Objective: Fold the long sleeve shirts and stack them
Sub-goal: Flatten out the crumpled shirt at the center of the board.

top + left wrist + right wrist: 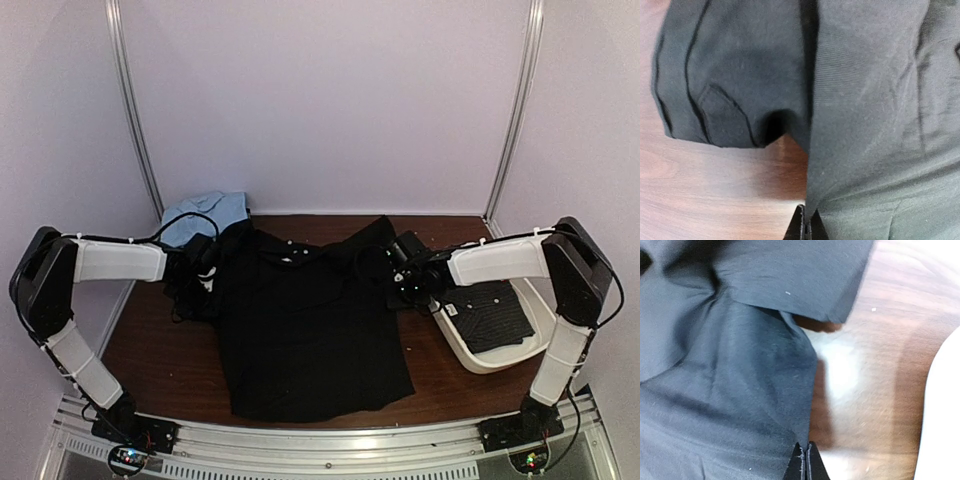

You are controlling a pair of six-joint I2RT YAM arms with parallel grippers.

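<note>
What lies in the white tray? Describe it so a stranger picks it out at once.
On the wooden table, find the white tray at the right edge. Inside lies a folded dark shirt. Its fine pale stripes set it apart from the plain black shirt spread across the table's middle.
</note>
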